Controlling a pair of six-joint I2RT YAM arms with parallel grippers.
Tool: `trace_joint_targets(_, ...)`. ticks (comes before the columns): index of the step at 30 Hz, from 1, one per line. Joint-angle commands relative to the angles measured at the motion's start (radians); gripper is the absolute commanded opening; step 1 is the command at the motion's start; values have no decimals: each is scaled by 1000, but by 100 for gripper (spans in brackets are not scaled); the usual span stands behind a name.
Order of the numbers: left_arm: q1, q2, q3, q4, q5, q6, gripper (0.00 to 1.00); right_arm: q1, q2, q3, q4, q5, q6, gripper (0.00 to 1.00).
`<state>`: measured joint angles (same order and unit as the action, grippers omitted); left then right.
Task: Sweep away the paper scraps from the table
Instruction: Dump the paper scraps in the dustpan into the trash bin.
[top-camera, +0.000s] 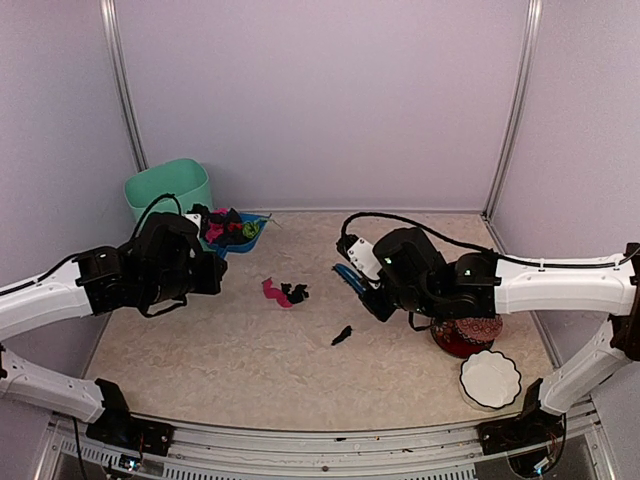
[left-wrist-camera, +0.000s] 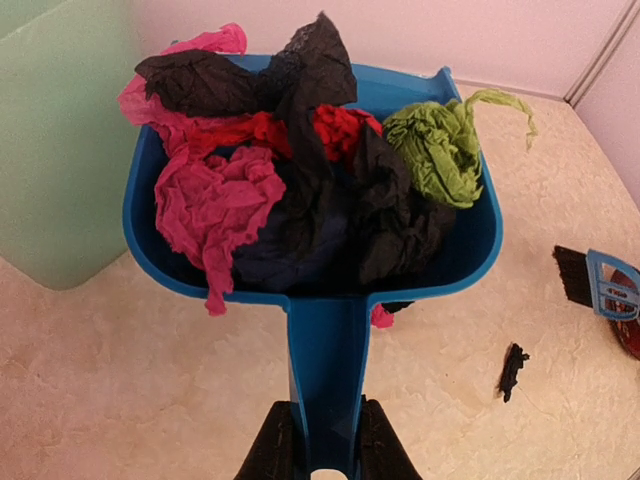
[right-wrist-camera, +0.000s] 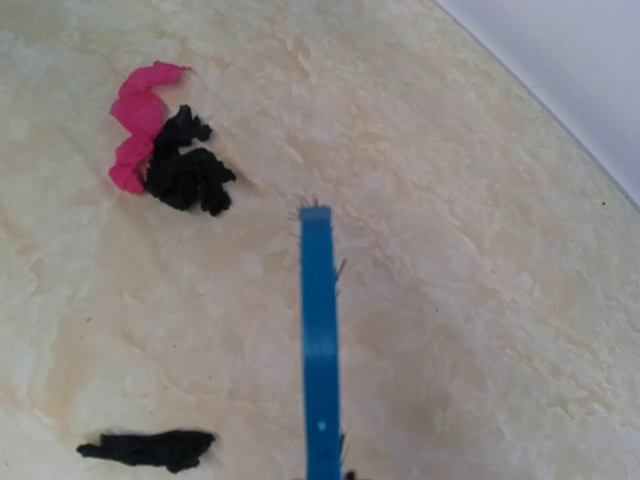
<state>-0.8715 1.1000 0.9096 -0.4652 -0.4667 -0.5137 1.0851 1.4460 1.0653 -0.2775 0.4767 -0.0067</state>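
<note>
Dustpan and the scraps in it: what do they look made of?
The dustpan looks like moulded plastic: smooth, uniform blue, with a slight sheen on the handle. The scraps are probably thin crepe or tissue paper: matte, finely wrinkled, crumpled into soft wads.

My three views
Overhead camera looked down on the whole table (top-camera: 200, 370); left wrist hung close behind the dustpan (left-wrist-camera: 325, 340), right wrist above the brush (right-wrist-camera: 320, 340), both catching one black scrap (left-wrist-camera: 513, 370).
</note>
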Motion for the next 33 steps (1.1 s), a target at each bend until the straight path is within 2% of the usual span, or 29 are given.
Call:
trace_joint_targets(1,85,-6,113,-116,55,85,0,-8,-20,-12,48,-1,-3,0)
trace_joint_targets(10,319,61,307,-177,235,204,0,-12,-2,-8,71,-14,-16,0)
trace_joint_targets(17,565,116,370,-116,538,215,0,-12,-17,-24,76,-17,2,0)
trace_joint_targets(25,730,202,399,-1,789,151,0,-12,-23,-43,66,-28,29,0)
trace_joint_targets(33,877,234,404,118,997,-24,0,-13,-49,-61,59,-30,55,0)
